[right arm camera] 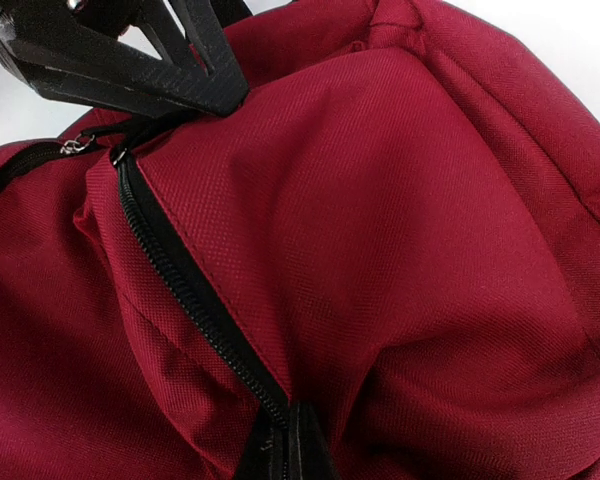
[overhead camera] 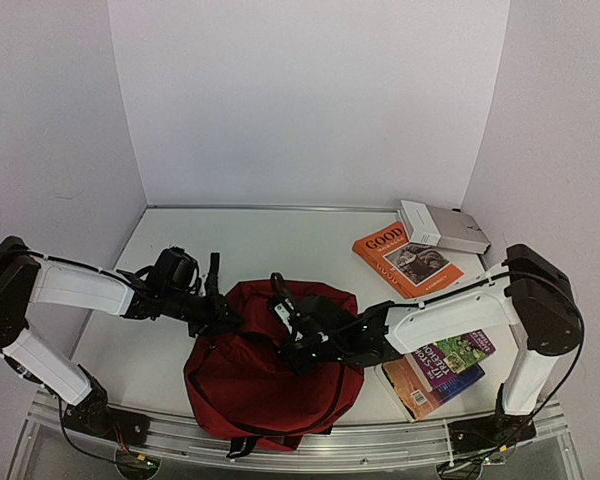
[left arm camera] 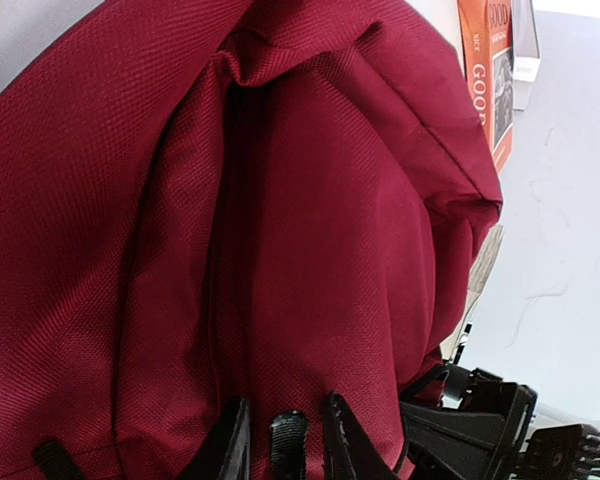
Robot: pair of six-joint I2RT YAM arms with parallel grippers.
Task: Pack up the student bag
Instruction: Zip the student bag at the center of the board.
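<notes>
Right fingers (right arm camera: 275, 455) pinch the zipper (right arm camera: 190, 300), left fingers (left arm camera: 228, 448) narrow — student bag (overhead camera: 240, 390) lies lengthwise near-to-far, straps (overhead camera: 242, 446) nearest.

Student bag (overhead camera: 265, 385) near-centre on the counter (overhead camera: 250, 245) — near book (overhead camera: 448, 372) to its right, far book (overhead camera: 405, 262) behind, box (overhead camera: 442, 227) rearmost.

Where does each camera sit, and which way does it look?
Top external: above and behind the arms, looking down at the student bag; left gripper and right gripper show.
Left wrist: on the left arm, facing the bag's red cloth; its fingers at bottom.
Right wrist: on the right arm, facing the bag's zipper; its fingers at bottom.
Shared: all see the bag.
</notes>
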